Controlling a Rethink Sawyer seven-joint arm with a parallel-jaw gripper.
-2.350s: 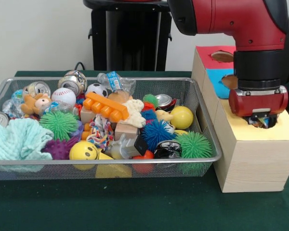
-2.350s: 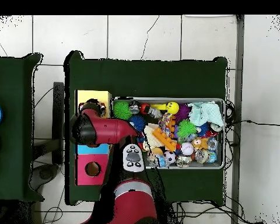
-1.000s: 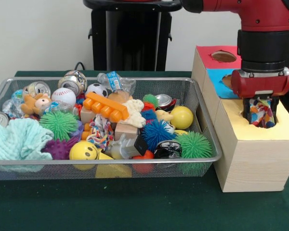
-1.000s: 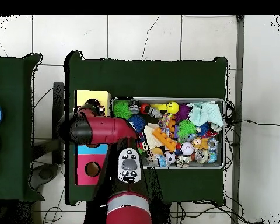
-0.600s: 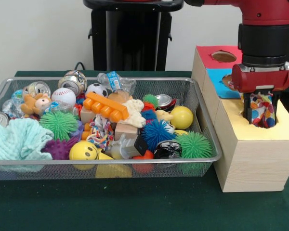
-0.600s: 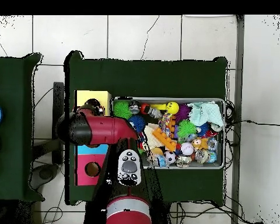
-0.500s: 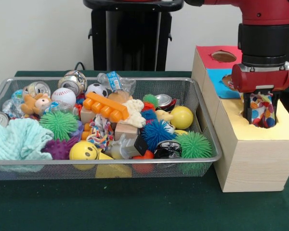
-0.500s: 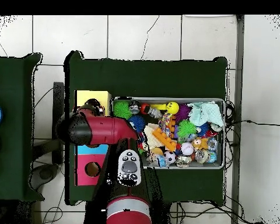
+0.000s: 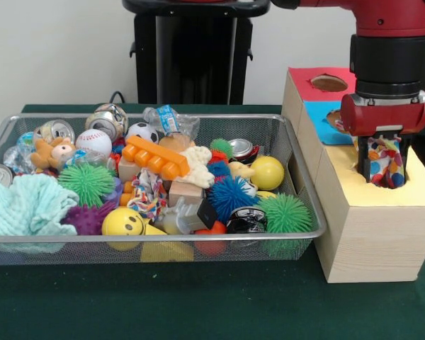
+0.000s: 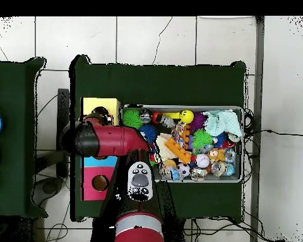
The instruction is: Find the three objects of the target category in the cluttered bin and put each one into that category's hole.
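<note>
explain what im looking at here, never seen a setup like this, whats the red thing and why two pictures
The red thing is a robot arm with a gripper at its end. Both pictures show the same moment: one is taken from across the table, facing the robot; the other looks straight down from above, where the same arm shows from the top.

On the green table sits a wire mesh bin packed with toys and clutter: spiky rubber balls, a baseball, a yellow smiley ball, drink cans, an orange plastic block and a pale green cloth.

Beside it stands a wooden box whose top has red, blue and yellow patches, each with a hole. The gripper holds a multicoloured spotted cloth at the hole in the yellow patch, seemingly to drop it in.
</note>
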